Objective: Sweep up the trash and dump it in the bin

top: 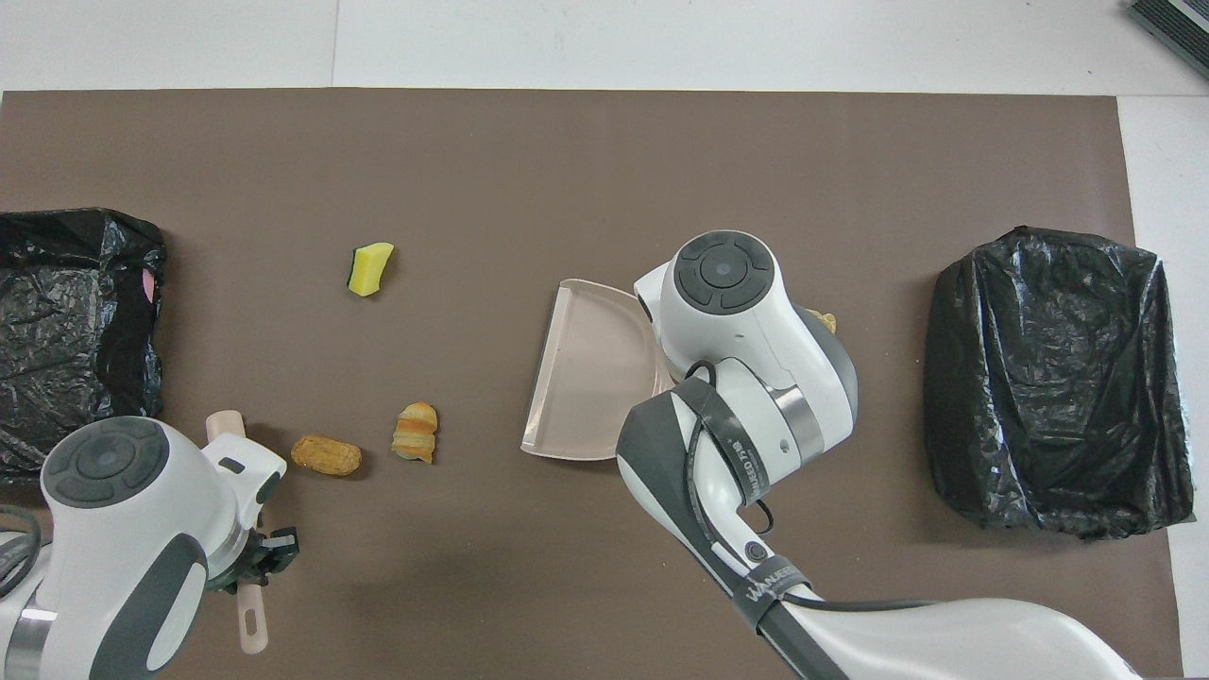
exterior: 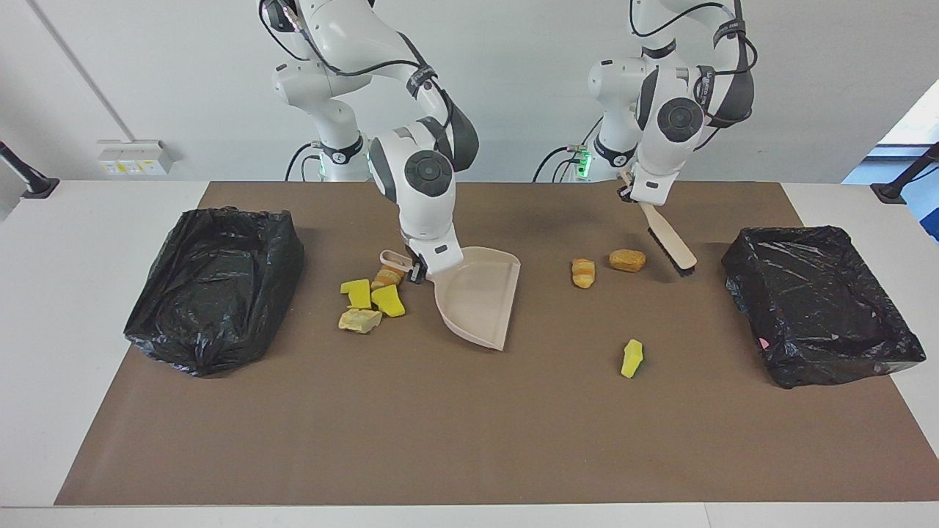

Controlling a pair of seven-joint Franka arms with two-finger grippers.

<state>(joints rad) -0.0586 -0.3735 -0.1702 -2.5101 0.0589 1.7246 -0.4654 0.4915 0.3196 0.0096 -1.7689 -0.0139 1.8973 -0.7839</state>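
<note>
Brown mat (exterior: 469, 440) on white table; 2 black-bagged bins (exterior: 213, 286) (exterior: 821, 301) at its ends. Trash: 7 chunks, 4 clustered (exterior: 367, 297) beside dustpan (exterior: 480, 297), 3 (exterior: 583, 273) (exterior: 627, 260) (exterior: 631, 358) mid-mat. "WANEED" on arm straps. Right gripper (exterior: 417, 270) clamped on dustpan handle; left gripper (exterior: 629, 192) clamped on brush (exterior: 667, 238). Open mat along the edge farthest from the robots.

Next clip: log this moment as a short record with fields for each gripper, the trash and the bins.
left gripper: shut on brush, tilted over the mat by two lumps
right gripper: shut on dustpan handle
trash: cluster beside dustpan, two bread lumps, one sponge bit; none in dustpan
bins: one black-lined bin at each table end
</note>
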